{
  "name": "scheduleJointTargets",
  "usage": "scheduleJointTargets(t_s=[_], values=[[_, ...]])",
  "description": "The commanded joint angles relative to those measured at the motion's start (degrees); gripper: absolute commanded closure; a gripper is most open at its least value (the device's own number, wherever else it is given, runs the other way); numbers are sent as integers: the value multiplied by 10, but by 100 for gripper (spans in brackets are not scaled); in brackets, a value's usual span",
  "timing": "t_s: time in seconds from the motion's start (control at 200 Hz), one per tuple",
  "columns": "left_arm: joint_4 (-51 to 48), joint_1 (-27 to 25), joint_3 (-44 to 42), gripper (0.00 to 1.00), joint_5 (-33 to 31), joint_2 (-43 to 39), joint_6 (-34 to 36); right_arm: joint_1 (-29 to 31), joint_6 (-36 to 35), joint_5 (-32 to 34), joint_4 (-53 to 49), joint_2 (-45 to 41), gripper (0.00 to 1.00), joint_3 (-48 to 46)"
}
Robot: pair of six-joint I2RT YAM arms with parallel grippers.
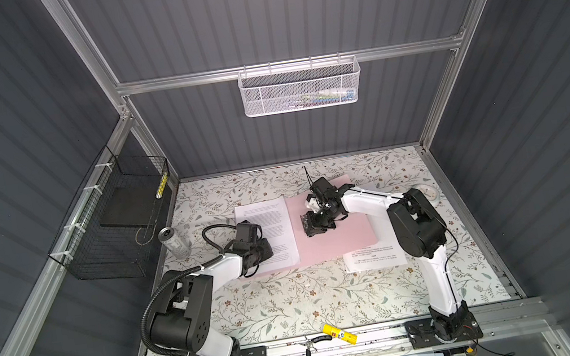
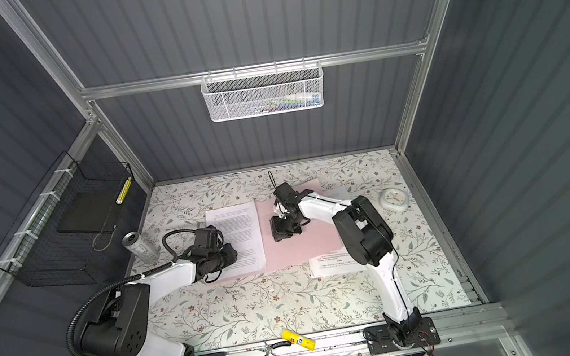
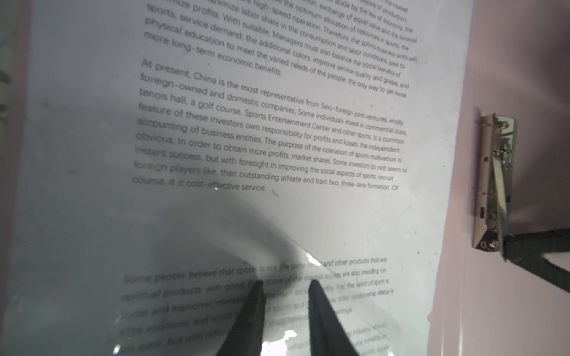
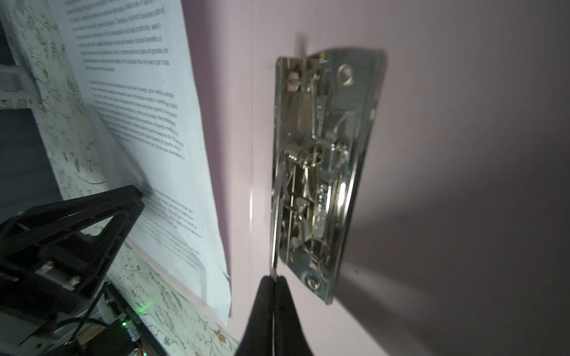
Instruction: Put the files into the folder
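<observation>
While the pale pink folder lies open and flat in the middle of the flowered table, a printed white sheet of the files rests on its left half, with its right edge just short of the metal clip fixed near the folder's centre line. The left gripper reaches in from the near left and is released: its jaws stand a little apart, the tips are down on the near part of that sheet, printed lines show in the gap between them, and the paper buckles upward just beyond them. The right gripper comes across from the right and is clenched on the near end of the clip's thin raised metal plate, which stands up on edge from the clip's base. A second printed sheet lies on the table at the folder's near right corner, partly under the right arm's elbow, and whether it touches the folder cannot be told. A metal can stands at the table's left edge, well apart from the folder.
</observation>
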Motion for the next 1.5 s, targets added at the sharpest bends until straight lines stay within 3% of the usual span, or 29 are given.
scheduleJointTargets(t_s=[0.0,0.035,0.07,0.145,0.22,0.535,0.816,1.091,1.401,1.496], values=[[-83,2,-17,73,-20,28,-9,-13,40,-97,48,-40,98,-29],[-83,2,-17,72,-20,28,-9,-20,65,-136,92,-49,85,-45],[-84,2,-16,72,-20,29,-9,-27,92,-166,134,-59,79,-63],[-88,1,-10,71,-18,35,-8,-44,143,-188,204,-82,70,-100],[-92,2,-8,71,-22,37,-9,-56,147,-177,211,-100,67,-113],[-97,2,-16,71,-30,9,-17,-62,112,-130,121,-96,99,-143],[-96,2,-16,71,-30,9,-15,-32,116,-151,128,-55,100,-155],[-93,2,-20,71,-28,5,-14,-26,110,-151,109,19,100,-42],[-97,2,-15,70,-22,6,-10,-70,25,-94,-79,126,99,259],[-98,2,-16,69,-21,-1,-11,-83,3,-86,-106,105,94,275]])
